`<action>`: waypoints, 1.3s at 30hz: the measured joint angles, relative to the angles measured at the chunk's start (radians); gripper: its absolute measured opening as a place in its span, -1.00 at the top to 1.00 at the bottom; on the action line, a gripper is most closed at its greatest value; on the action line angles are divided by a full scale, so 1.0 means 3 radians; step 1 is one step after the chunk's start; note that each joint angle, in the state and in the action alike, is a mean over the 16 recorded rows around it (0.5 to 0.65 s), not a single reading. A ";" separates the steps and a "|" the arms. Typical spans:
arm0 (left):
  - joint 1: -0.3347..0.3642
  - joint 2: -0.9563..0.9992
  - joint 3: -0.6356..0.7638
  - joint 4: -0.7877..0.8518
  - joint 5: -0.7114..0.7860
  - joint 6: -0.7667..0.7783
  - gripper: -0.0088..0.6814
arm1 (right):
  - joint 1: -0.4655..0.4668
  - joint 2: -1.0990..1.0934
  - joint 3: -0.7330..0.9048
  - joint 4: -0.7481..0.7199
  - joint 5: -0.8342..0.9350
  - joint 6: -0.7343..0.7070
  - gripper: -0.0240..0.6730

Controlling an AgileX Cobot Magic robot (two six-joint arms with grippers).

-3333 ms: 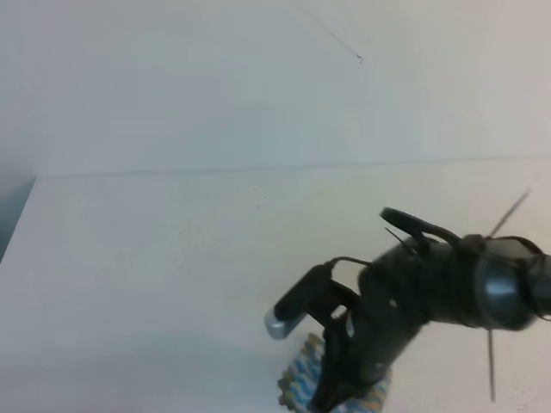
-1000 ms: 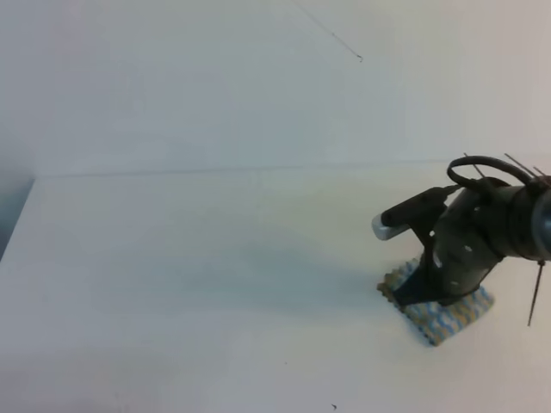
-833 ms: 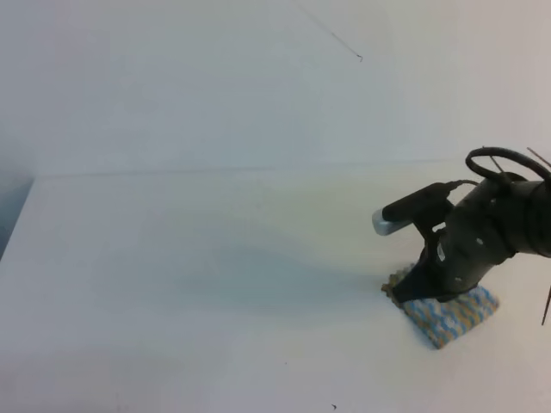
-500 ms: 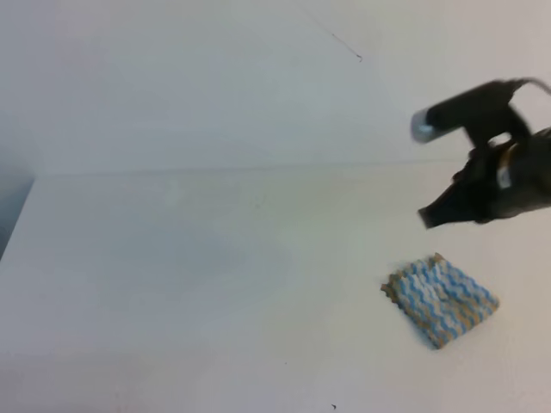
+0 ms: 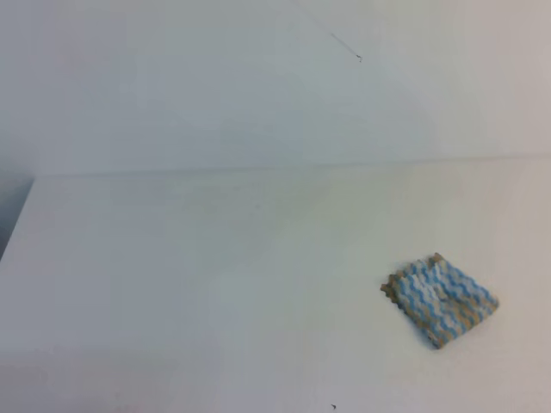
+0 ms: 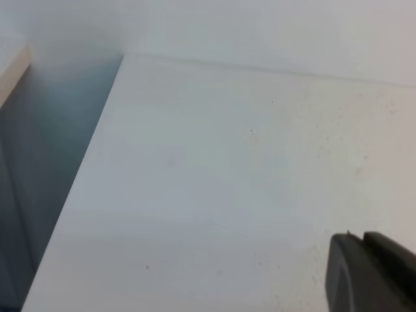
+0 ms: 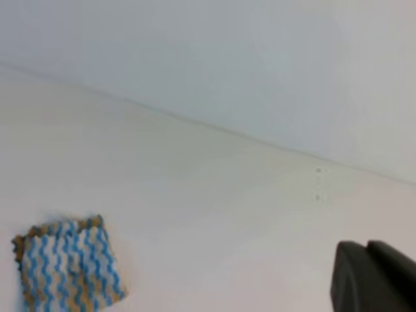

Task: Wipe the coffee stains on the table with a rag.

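Left to right: table (image 5: pixel 172 284) reads clean, no coffee stains visible, maybe a faint tint mid-table. Rag (image 5: pixel 440 298) lies flat right of center, nothing touching it. Wipe looks done; both grippers show only a dark corner, jaw state can't tell.

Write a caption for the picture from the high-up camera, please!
A blue-and-white zigzag rag lies flat and alone on the white table, with no robot hand touching it.
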 joint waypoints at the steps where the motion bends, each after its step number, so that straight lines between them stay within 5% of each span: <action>1: 0.0000 0.0000 0.0000 0.0000 0.0000 0.0000 0.98 | 0.0000 -0.0127 0.0038 -0.0012 0.0057 0.0005 0.93; 9: 0.0000 0.0000 0.0000 0.0000 0.0000 0.0000 0.98 | 0.0000 -0.1114 0.0628 0.0089 0.0171 0.0047 0.94; 24: 0.0000 0.0000 0.0000 0.0000 0.0000 0.0000 0.97 | 0.0000 -0.2611 0.2242 0.0604 -0.0651 -0.0006 0.94; 39: 0.0000 0.0000 0.0000 0.0000 0.0000 0.0000 0.97 | 0.0000 -0.2818 0.2522 0.0647 -0.0762 -0.0023 0.94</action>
